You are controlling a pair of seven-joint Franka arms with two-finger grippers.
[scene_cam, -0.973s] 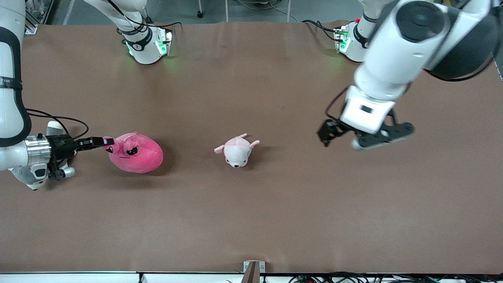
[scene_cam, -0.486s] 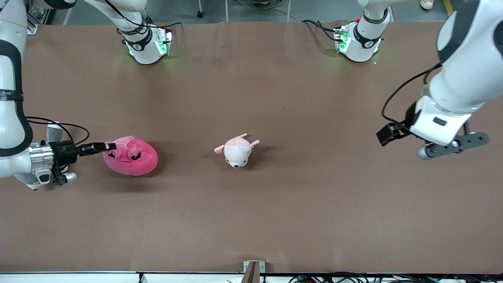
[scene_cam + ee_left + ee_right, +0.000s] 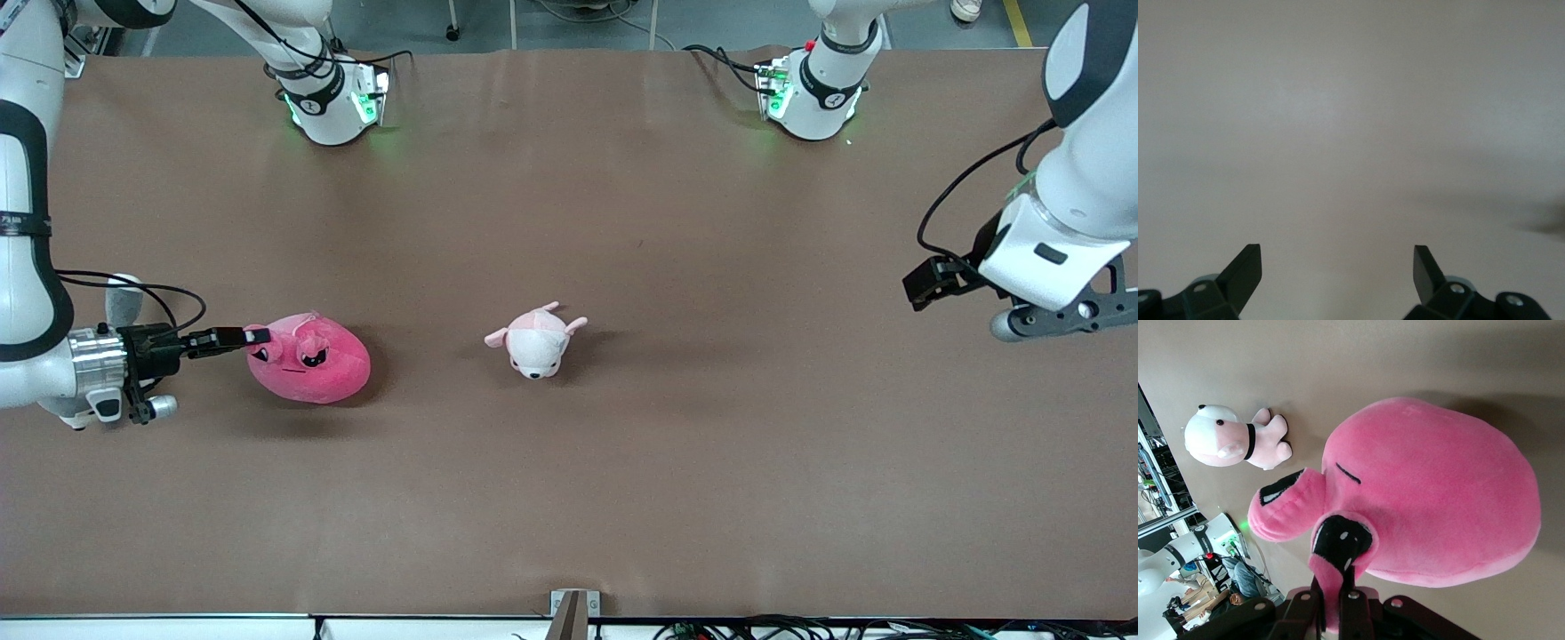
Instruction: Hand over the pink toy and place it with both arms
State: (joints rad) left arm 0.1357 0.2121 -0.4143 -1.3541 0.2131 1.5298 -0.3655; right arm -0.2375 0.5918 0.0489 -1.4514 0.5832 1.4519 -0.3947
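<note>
The pink toy (image 3: 311,360), a round hot-pink plush with angry dark eyes, is low at the brown table toward the right arm's end. My right gripper (image 3: 253,336) is shut on a flap of it beside the eyes. The right wrist view shows the pink fabric pinched between the black fingers (image 3: 1355,613) and the toy's body (image 3: 1438,500) spreading out from them. My left gripper (image 3: 1062,318) is up in the air over the table's left-arm end, far from the toy. Its fingers (image 3: 1245,270) stand wide apart with nothing between them.
A small pale pink-and-white plush animal (image 3: 536,340) lies at the middle of the table; it also shows in the right wrist view (image 3: 1231,440). A grey-and-white plush shape (image 3: 123,298) shows partly by the right wrist. The arm bases (image 3: 333,98) stand along the table's top edge.
The left arm has swung away from the table's middle toward its own end. The right gripper stays shut on the pink toy, which shifted slightly back and forth.
</note>
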